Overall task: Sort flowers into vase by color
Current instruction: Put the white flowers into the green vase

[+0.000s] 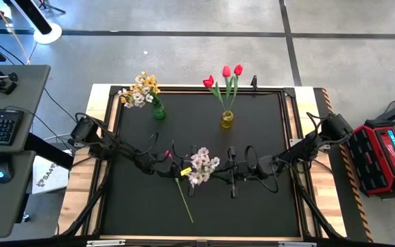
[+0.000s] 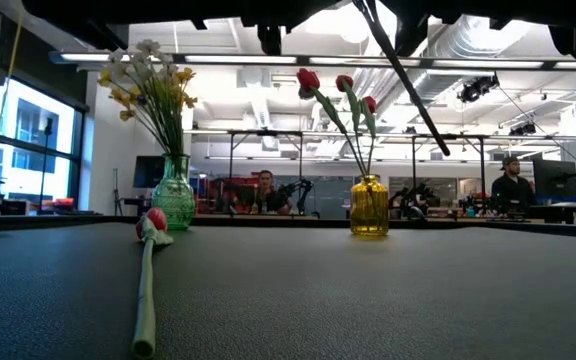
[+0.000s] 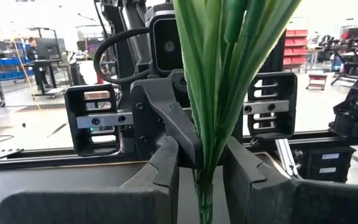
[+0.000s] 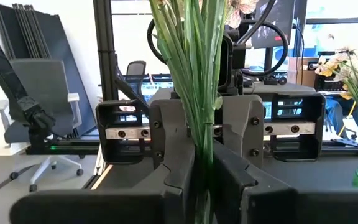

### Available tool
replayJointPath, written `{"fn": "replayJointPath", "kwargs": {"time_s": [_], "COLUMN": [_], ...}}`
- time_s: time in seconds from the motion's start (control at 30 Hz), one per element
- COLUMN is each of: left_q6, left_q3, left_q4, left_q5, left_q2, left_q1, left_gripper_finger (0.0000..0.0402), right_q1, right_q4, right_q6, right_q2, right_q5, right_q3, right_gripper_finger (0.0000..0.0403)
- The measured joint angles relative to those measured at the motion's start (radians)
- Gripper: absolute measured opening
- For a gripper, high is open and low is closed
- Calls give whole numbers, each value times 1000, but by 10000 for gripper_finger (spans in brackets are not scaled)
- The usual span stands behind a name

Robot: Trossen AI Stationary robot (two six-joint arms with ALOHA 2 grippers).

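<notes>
Left pincer narrow on white spray, mid-frame above desk; right pincer pinching the same stems, apparently easing apart. Best handed over cleanly, then carried to green vase, upper left. Contact points hard to make out overhead.

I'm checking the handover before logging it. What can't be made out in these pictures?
Low view: left gripper and right gripper, meeting at the white spray mid-table, are cut off by the top edge.
Left wrist view: the spray's blossoms run past the top edge.
Low view: people behind are too small.
</notes>
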Motion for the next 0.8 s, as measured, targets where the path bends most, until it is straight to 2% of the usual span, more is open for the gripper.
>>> {"fn": "replayJointPath", "kwargs": {"time_s": [0.63, 0.8], "left_q6": [-6, -10], "left_q3": [-3, -3], "left_q4": [-42, -41], "left_q5": [5, 5], "left_q2": [3, 3], "left_q1": [-1, -1], "left_gripper_finger": [57, 82], "right_q1": [1, 1], "right_q4": [-71, -75], "right_q6": [43, 41], "right_q2": [-4, -4], "right_q5": [2, 11], "right_q3": [0, 0], "right_gripper_finger": [48, 65]}}
